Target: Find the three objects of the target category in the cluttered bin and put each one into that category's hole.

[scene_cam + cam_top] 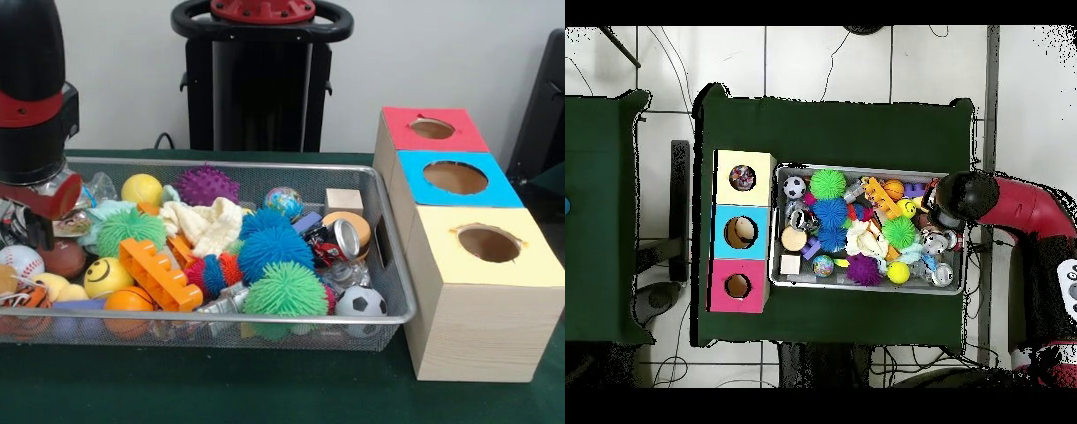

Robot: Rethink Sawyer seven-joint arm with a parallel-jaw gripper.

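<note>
The wire mesh bin (221, 164) is full of toys and also shows in the overhead view (865, 287). My arm hangs over its left end in the front view. The gripper (26, 225) is down among the toys there. From above, the arm's black head (960, 195) covers it. I see no spotted cloth piece clearly in the bin. The yellow-surrounded hole (488, 243) is at the near end of the wooden box. From above, this hole (742, 178) shows something speckled inside.
A plain cream cloth (207, 225) lies mid-bin and a mint-green cloth (104, 210) lies near the gripper. Spiky balls, an orange brick (159, 272), a baseball (19, 261) and a tin crowd the bin. The blue hole (455, 177) and the red hole (432, 128) lie farther back.
</note>
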